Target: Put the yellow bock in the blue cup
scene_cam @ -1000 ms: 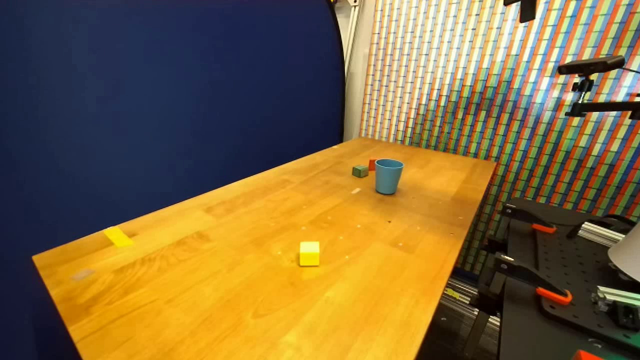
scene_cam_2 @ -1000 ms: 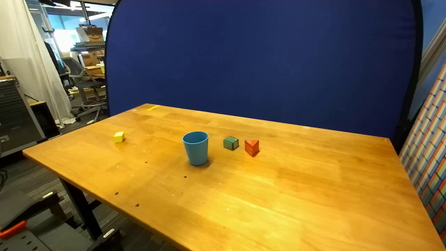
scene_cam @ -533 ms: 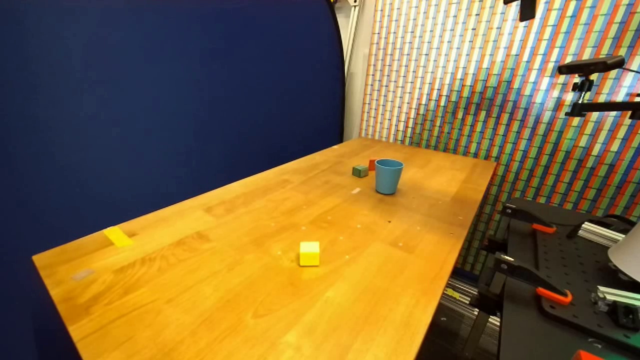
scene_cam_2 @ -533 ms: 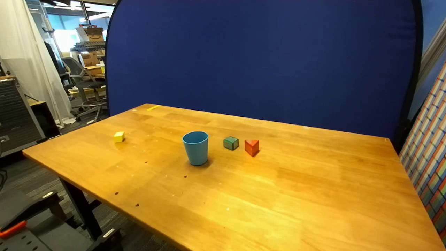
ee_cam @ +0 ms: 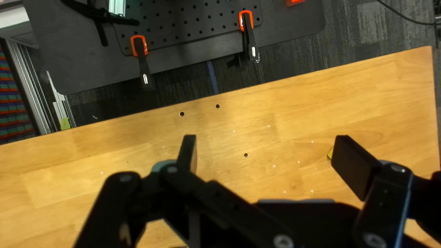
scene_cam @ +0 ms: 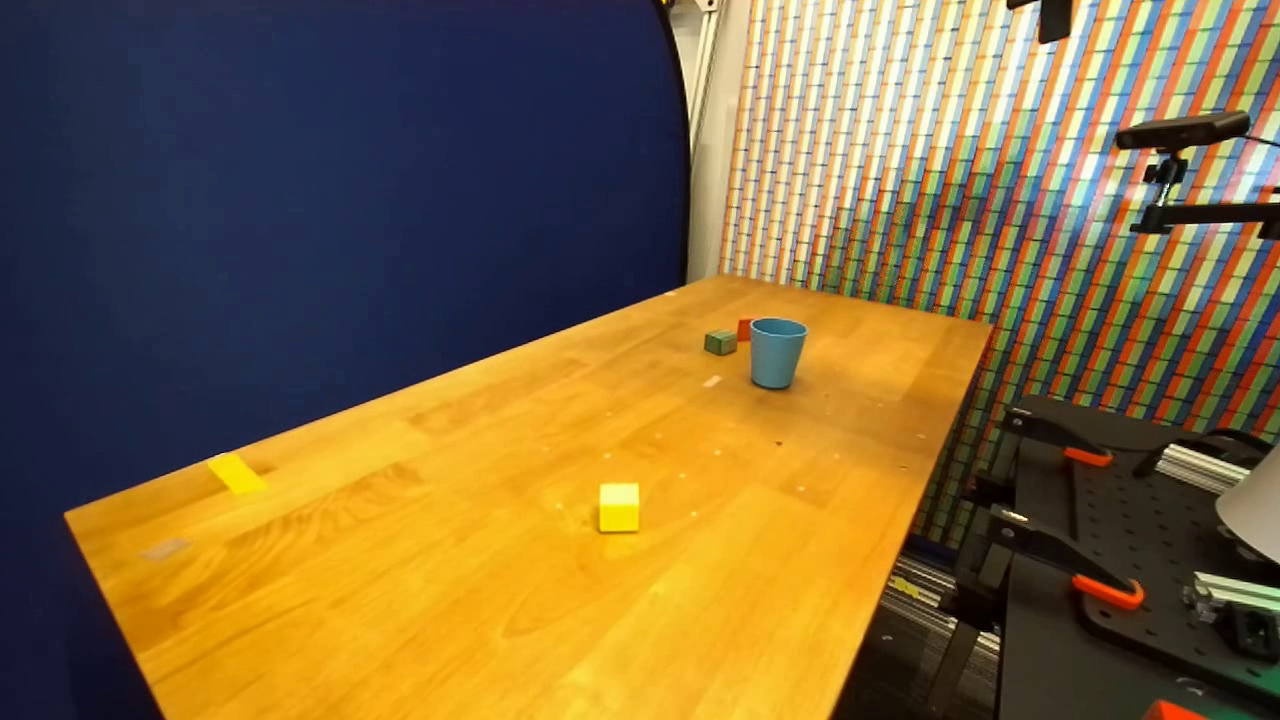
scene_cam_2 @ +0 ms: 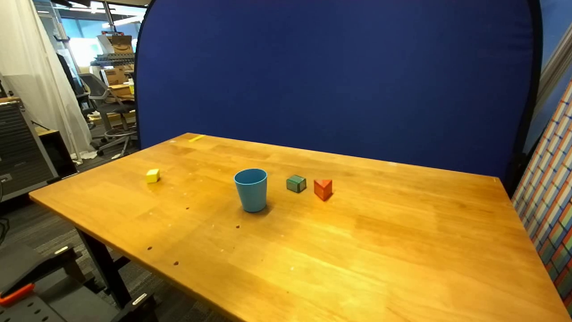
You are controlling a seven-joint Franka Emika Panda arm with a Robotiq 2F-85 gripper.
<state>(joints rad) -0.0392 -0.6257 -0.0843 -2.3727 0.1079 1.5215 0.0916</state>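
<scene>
While the blue cup (scene_cam: 778,355) stands upright on the wooden table (scene_cam: 430,560), the yellow block (scene_cam: 619,508) sits outside it, on the table top and well apart from it. The yellow block is a plain cube, a good deal smaller than the cup, resting flat on one face. Its colour is a bright, even lemon; in both exterior views the upper face is paler, nearly washed out, and the sides are a deeper yellow. Its edges look straight, and a faint yellow glow lies on the wood at its foot. In the wrist view most of it is hidden behind one side of the gripper (ee_cam: 265,153), leaving only a small yellow corner to see. The jaws stand wide apart with just bare wood showing between them, so the gripper has hold of nothing. On the side of the cup away from the yellow block lie a green block (scene_cam_2: 296,184), near the cup, and a red block (scene_cam_2: 322,189) with a three-sided top, a little further from it. A flat yellow strip (scene_cam: 238,474) lies on the table, further from the cup than the yellow block is.
</scene>
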